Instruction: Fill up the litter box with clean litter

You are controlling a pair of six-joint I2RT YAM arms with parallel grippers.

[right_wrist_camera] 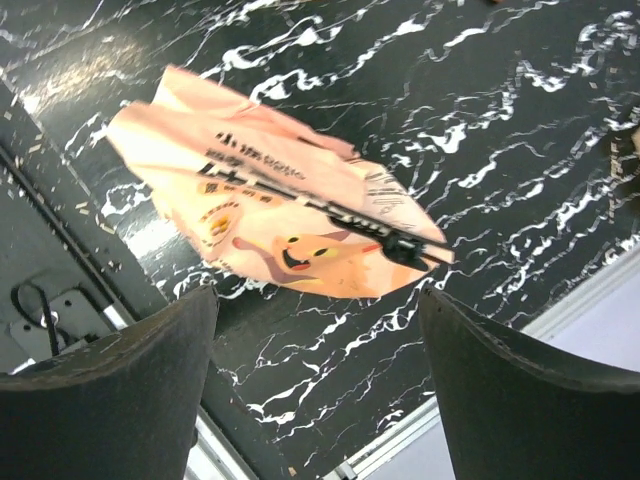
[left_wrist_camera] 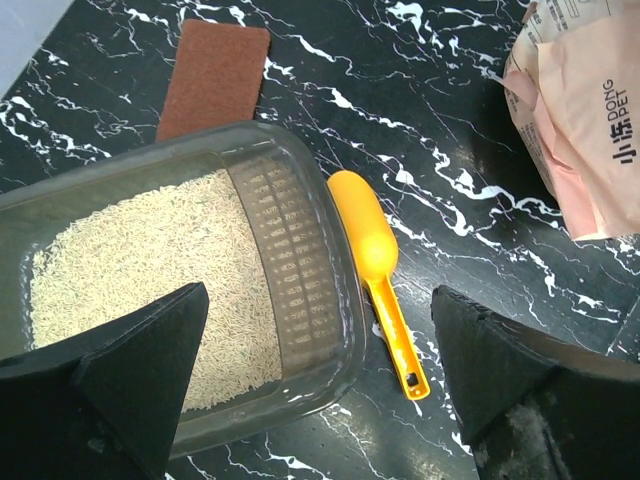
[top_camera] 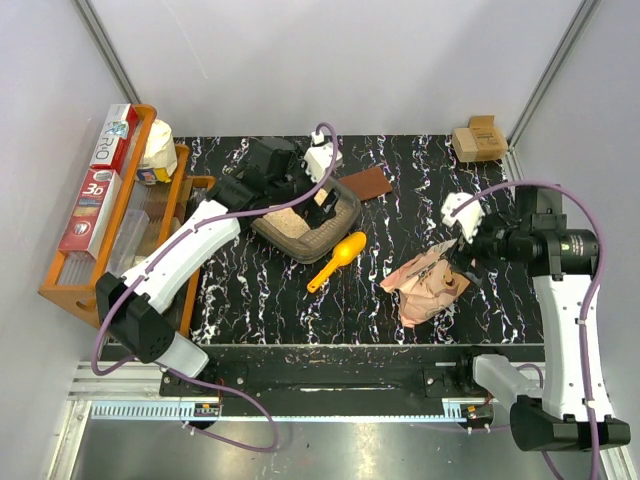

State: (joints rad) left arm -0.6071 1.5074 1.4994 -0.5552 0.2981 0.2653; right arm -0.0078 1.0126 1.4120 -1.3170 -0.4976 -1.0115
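Top external view: the litter box (top_camera: 300, 243) sits left of centre on the black marbled table (top_camera: 250, 295), partly covered by the left gripper (top_camera: 322, 198), which hangs over it spread wide with nothing between its fingers; beige litter (left_wrist_camera: 140, 260) covers its floor. An orange scoop (top_camera: 338, 260) lies just beside its right wall, a brown mat (top_camera: 366, 183) near its far right corner, an orange rack (top_camera: 62, 290) at the left edge. The right gripper (right_wrist_camera: 318, 295), jaws apart and empty, hovers above the crumpled pink bag (right_wrist_camera: 290, 220) at near right.
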